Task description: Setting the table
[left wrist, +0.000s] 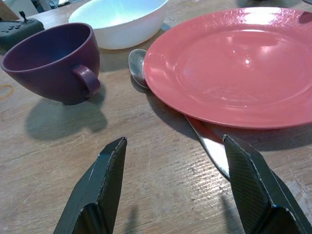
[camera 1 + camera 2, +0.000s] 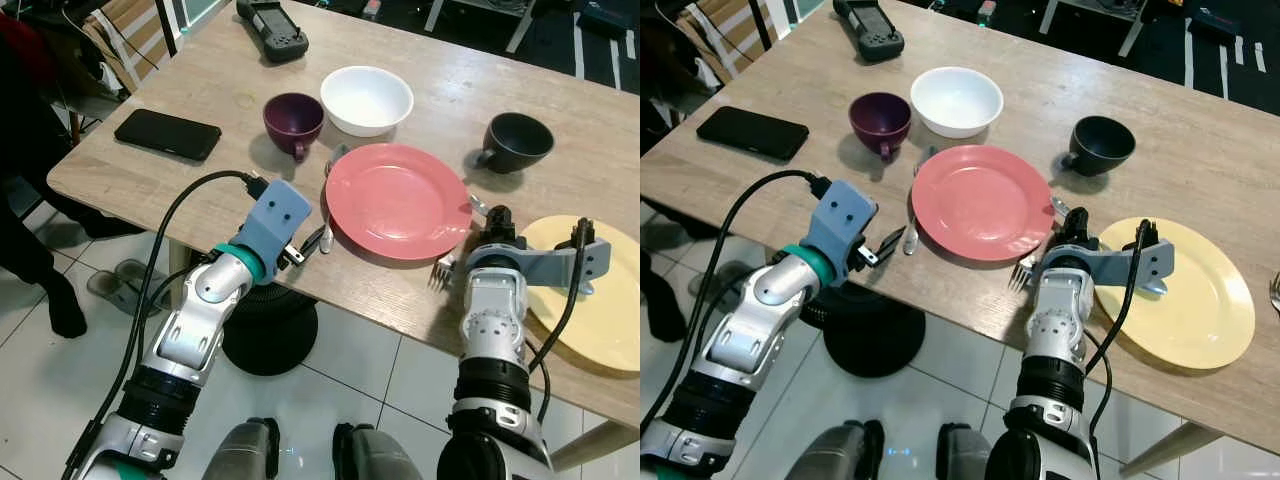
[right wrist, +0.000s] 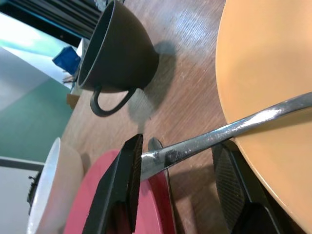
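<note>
Between the right gripper's (image 3: 178, 187) parted fingers runs a spoon (image 3: 229, 131), its handle crossing the gap and touching one finger; whether the jaws grip it or merely straddle it I cannot tell. From the head views a fork's tines (image 2: 441, 270) lie at the table's near edge, between the pink plate (image 2: 398, 200) and the yellow plate (image 2: 600, 300). The left gripper (image 1: 170, 190) hovers wide open and empty over a spoon (image 1: 138, 66) tucked beside the pink plate, near the purple cup (image 1: 53, 63). Judging by this, cutlery is being placed; next the right jaws would need to close on the handle. Both forearms reach up from below the table edge, wrists bent toward the plates.
</note>
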Available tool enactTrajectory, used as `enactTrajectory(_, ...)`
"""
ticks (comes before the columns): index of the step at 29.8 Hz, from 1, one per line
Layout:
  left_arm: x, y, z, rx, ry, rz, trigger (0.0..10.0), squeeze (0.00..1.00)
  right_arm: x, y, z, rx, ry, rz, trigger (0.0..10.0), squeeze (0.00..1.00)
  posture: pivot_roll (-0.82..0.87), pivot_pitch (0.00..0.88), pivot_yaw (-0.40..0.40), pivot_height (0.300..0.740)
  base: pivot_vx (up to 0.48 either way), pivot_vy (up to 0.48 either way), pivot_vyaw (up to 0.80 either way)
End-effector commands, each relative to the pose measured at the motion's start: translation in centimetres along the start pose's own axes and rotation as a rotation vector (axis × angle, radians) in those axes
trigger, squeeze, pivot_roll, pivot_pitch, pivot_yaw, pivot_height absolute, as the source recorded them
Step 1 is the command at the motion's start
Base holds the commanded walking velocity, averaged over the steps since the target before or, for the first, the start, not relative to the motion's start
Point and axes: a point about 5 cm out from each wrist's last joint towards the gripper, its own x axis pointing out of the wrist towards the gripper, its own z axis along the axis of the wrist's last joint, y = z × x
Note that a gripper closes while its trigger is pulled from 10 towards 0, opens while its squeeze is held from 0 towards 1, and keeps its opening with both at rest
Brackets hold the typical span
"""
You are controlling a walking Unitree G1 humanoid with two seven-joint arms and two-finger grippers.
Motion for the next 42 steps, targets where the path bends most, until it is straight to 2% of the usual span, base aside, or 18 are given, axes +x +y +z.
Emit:
enactTrajectory(1,0.1,-0.3,-0.4,0.001,0.022,-0.015,10.0,0.0,-0.2,-1.3,-0.7,0.039,0.021,-0.071,10.0,0.0,0.1,0.104,0.025,0.74,0.0,0.0,0.0)
enactTrajectory(2,0.1,-0.3,-0.3,0.002,0.022,-0.015,10.0,0.0,-0.1,-1.3,-0.8,0.045,0.025,-0.074,6.3,0.0,0.1,0.104,0.025,0.74,0.0,0.0,0.0)
enactTrajectory(3,0.0,-0.3,-0.3,0.003,0.022,-0.015,10.0,0.0,0.0,-1.2,-0.9,0.05,0.03,-0.078,0.0,0.0,0.1,0.102,0.024,0.74,0.0,0.0,0.0)
enactTrajectory(26,0.4,-0.6,-0.2,-0.005,0.012,-0.015,10.0,0.0,0.2,-1.3,-0.8,0.036,0.015,-0.079,0.0,0.0,0.08,0.08,0.018,0.74,0.0,0.0,0.0)
enactTrajectory(27,0.4,-0.7,-0.2,-0.006,0.009,-0.016,10.0,0.0,0.1,-0.9,-0.3,-0.018,0.006,-0.048,0.5,0.0,0.08,0.076,0.012,0.74,0.0,0.0,0.0)
enactTrajectory(28,0.5,-0.7,-0.1,-0.006,0.006,-0.014,10.0,0.0,-0.2,0.2,0.5,-0.125,-0.016,0.037,10.0,0.0,0.08,0.076,0.01,0.74,0.0,0.0,0.0)
enactTrajectory(29,0.5,-0.7,-0.1,-0.006,0.006,-0.014,10.0,0.0,-0.2,0.2,0.5,-0.125,-0.016,0.037,10.0,0.0,0.08,0.076,0.01,0.74,0.0,0.0,0.0)
enactTrajectory(31,0.4,-0.6,-0.2,-0.003,0.005,-0.008,10.0,0.0,-1.4,4.0,3.2,-0.459,-0.118,0.305,10.0,0.0,0.08,0.078,0.012,0.74,0.0,0.0,0.0)
enactTrajectory(32,0.3,-0.6,-0.2,-0.001,0.006,-0.007,10.0,0.0,-2.2,5.4,4.2,-0.589,-0.168,0.413,10.0,0.0,0.08,0.079,0.013,0.74,0.0,0.0,0.0)
enactTrajectory(33,0.3,-0.5,-0.2,0.001,0.006,-0.007,10.0,0.0,-2.6,6.1,4.7,-0.66,-0.196,0.471,10.0,0.0,0.08,0.079,0.013,0.74,0.0,0.0,0.0)
enactTrajectory(34,0.3,-0.5,-0.2,0.001,0.006,-0.007,10.0,0.0,-2.6,6.1,4.7,-0.66,-0.196,0.471,10.0,0.0,0.08,0.079,0.013,0.74,0.0,0.0,0.0)
enactTrajectory(36,0.3,-0.6,-0.2,0.005,0.007,-0.011,10.0,0.0,-3.1,6.9,6.9,-0.801,-0.244,0.56,10.0,0.0,0.06,0.082,0.019,0.74,0.0,0.0,0.0)
enactTrajectory(38,0.3,-0.6,-0.2,0.005,0.007,-0.011,10.0,0.0,-3.1,6.9,6.9,-0.801,-0.244,0.56,10.0,0.0,0.06,0.082,0.019,0.74,0.0,0.0,0.0)
enactTrajectory(39,0.3,-0.6,-0.3,0.006,0.007,-0.013,10.0,0.0,-3.1,7.0,7.8,-0.86,-0.252,0.581,10.0,0.0,0.06,0.083,0.02,0.74,0.0,0.0,0.0)
enactTrajectory(40,0.3,-0.6,-0.3,0.006,0.007,-0.013,10.0,0.0,-3.1,7.0,7.8,-0.86,-0.252,0.581,10.0,0.0,0.06,0.083,0.02,0.74,0.0,0.0,0.0)
enactTrajectory(41,0.4,-0.6,-0.3,0.007,0.008,-0.017,10.0,0.0,-2.6,6.5,8.9,-0.936,-0.221,0.584,10.0,0.0,0.05,0.087,0.022,0.74,0.0,0.0,0.0)
enactTrajectory(42,0.4,-0.6,-0.3,0.007,0.008,-0.017,10.0,0.0,-2.6,6.5,8.9,-0.936,-0.221,0.584,10.0,0.0,0.05,0.087,0.022,0.74,0.0,0.0,0.0)
